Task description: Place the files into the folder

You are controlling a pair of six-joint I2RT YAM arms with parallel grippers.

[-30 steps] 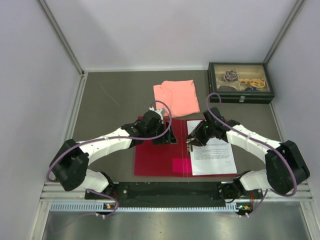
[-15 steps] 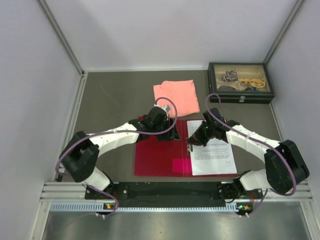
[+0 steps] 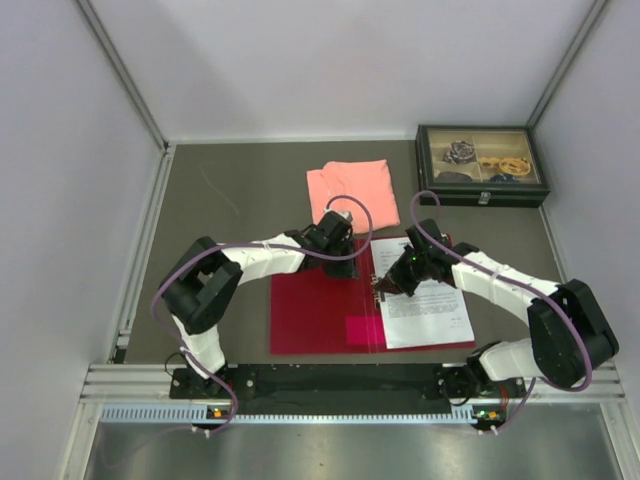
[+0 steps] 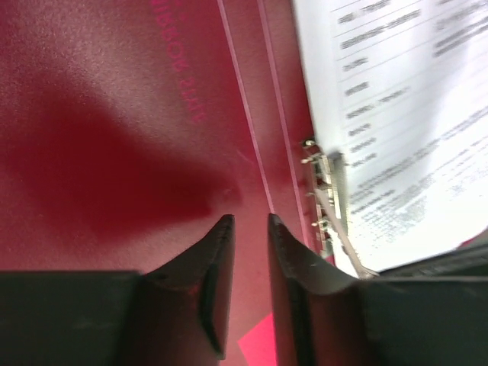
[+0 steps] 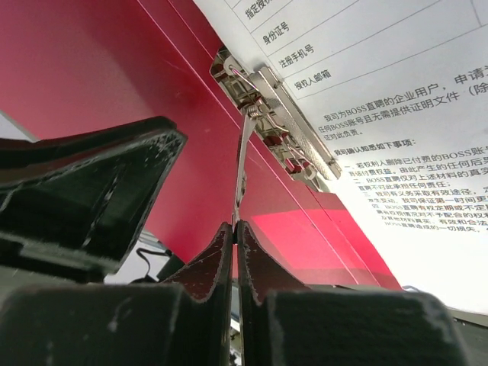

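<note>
The red folder lies open on the table. The files, white printed sheets, lie on its right half. My left gripper sits low over the left half near the spine; in the left wrist view its jaws stand narrowly apart, empty, over the folder beside the metal clip and files. My right gripper is shut on the clip's thin metal lever, which stands raised from the clip at the files' edge.
A salmon-pink folded cloth lies just behind the folder. A black box with a glass lid stands at the back right. Walls close in the table on three sides; a metal rail runs along the front.
My left arm has swung right and its gripper has moved toward the folder's spine. My right gripper has stayed on the clip lever, shifting slightly.
</note>
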